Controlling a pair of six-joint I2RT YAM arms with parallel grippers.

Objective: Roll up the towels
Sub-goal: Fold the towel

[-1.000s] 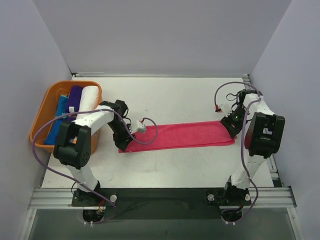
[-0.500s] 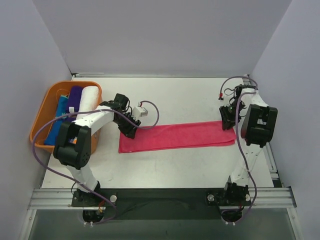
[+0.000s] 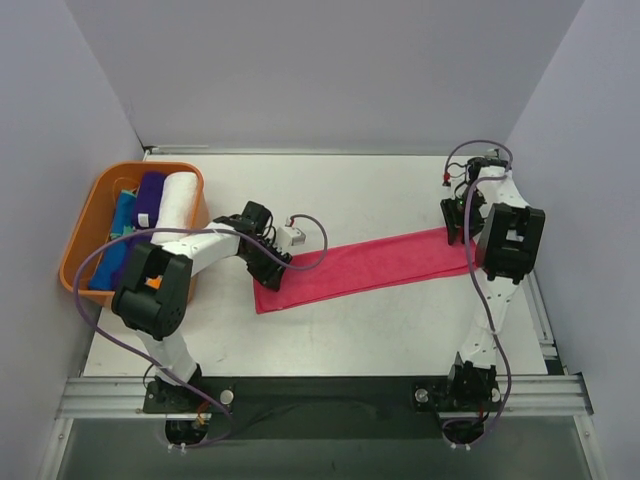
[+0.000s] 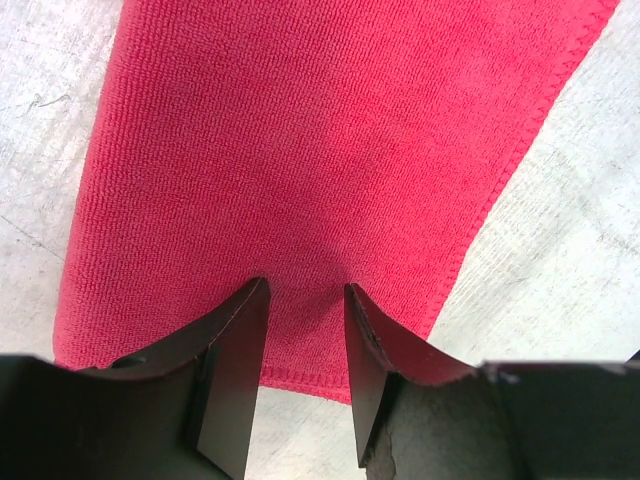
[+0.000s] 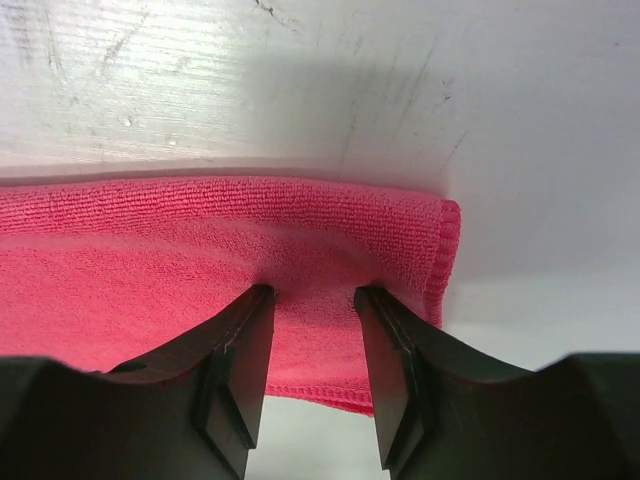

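Note:
A hot pink towel (image 3: 365, 268), folded into a long strip, lies slanted across the table, its right end farther back. My left gripper (image 3: 273, 275) is at its left end and pinches a pucker of cloth just inside the hemmed edge (image 4: 305, 290). My right gripper (image 3: 456, 230) is at the right end and pinches the cloth near its folded corner (image 5: 315, 292). The towel fills the left wrist view (image 4: 300, 150) and crosses the right wrist view (image 5: 150, 260). Rolled white (image 3: 178, 205), dark purple (image 3: 150, 195) and teal (image 3: 120, 218) towels lie in the basket.
The orange basket (image 3: 100, 190) stands at the left edge of the table, close behind my left arm. Grey walls close in the table at the back and on both sides. A metal rail (image 3: 320, 395) runs along the near edge.
The towel lay nearly level a second ago. Its right end has moved toward the back with my right gripper and its left end has shifted right with my left gripper, so it now slants.

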